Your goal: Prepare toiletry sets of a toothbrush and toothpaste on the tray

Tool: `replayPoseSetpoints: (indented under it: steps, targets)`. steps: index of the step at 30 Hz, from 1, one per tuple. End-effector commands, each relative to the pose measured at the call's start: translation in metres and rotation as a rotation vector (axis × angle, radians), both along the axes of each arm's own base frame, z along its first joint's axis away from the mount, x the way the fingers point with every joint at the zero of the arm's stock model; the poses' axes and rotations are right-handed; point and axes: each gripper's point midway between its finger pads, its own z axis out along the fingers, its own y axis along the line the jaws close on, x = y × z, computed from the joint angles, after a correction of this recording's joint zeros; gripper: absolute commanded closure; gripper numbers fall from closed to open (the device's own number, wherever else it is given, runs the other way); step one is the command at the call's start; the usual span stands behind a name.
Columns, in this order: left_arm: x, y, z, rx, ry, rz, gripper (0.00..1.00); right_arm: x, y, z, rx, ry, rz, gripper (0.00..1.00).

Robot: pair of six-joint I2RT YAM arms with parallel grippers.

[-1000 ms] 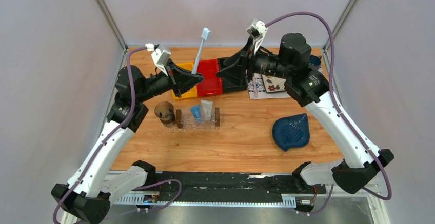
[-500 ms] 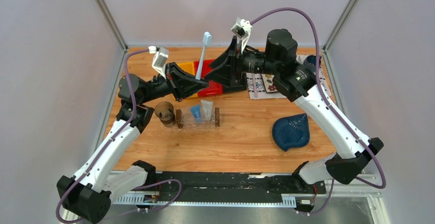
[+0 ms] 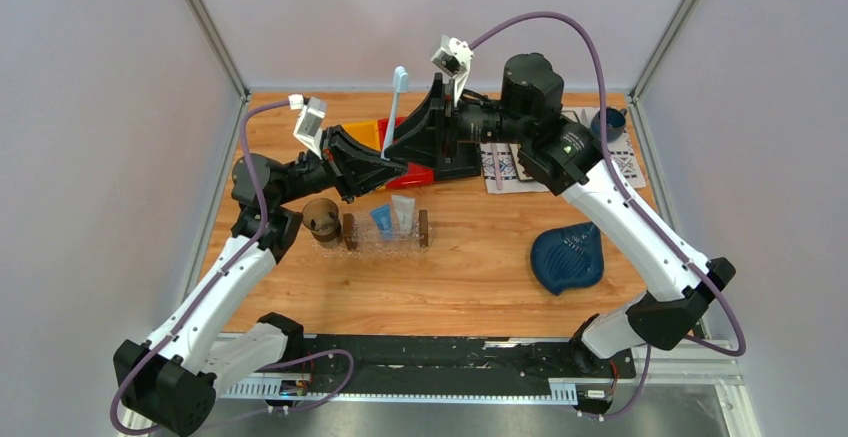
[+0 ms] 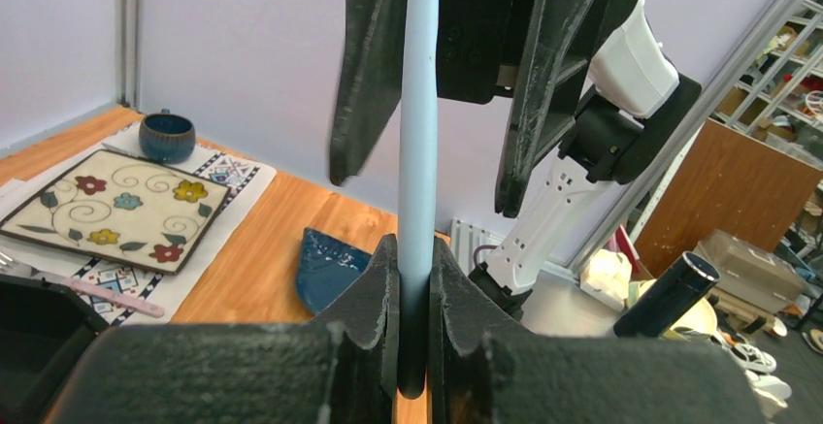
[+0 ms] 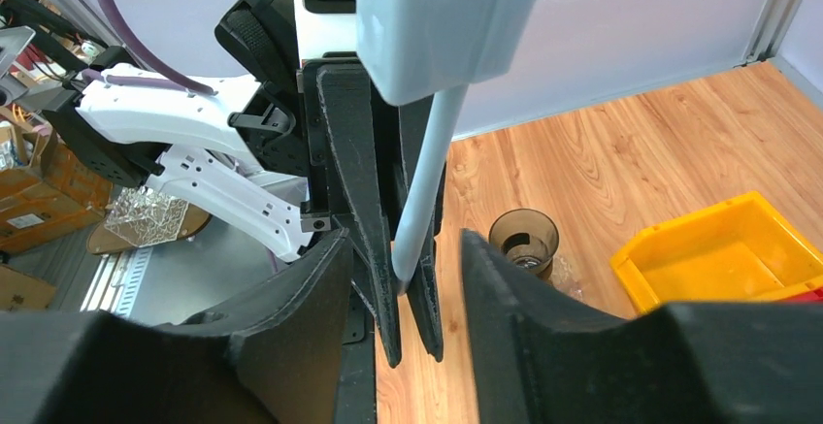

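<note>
My left gripper (image 3: 392,164) is shut on the lower end of the pale blue toothbrush (image 3: 394,107) and holds it upright above the bins, head up. In the left wrist view the handle (image 4: 419,143) rises from the shut left gripper (image 4: 414,283). My right gripper (image 3: 400,140) is open, with one finger (image 4: 364,65) on each side of the handle and gaps showing. In the right wrist view the toothbrush (image 5: 424,181) stands between my open right gripper (image 5: 403,283). The clear tray (image 3: 362,245) holds the blue tube (image 3: 381,219) and the white tube (image 3: 403,211).
A brown cup (image 3: 321,219) stands left of the tray. Red (image 3: 418,173) and yellow (image 3: 364,132) bins lie under the grippers. A blue leaf dish (image 3: 567,257) is at the right. A patterned mat with a pink-handled fork (image 3: 497,171) and a small blue bowl (image 3: 607,119) sit at the back right.
My right gripper has moved left to the toothbrush and now straddles its handle. My left gripper has shifted slightly right, still holding the toothbrush upright.
</note>
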Motion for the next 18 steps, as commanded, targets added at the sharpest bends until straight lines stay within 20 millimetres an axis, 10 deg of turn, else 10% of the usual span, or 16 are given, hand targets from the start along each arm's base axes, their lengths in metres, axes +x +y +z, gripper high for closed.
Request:
replayPoseSetpoints:
  steps: [1,18]
  targets:
    - [-0.013,0.002,0.014,-0.034,-0.07,-0.023,1.0,-0.008,0.004,0.017,0.025,-0.05,0.03,0.55]
    - [-0.011,0.003,0.002,-0.014,-0.079,-0.002,0.89,-0.013,0.008,0.015,-0.002,-0.088,0.04,0.92]
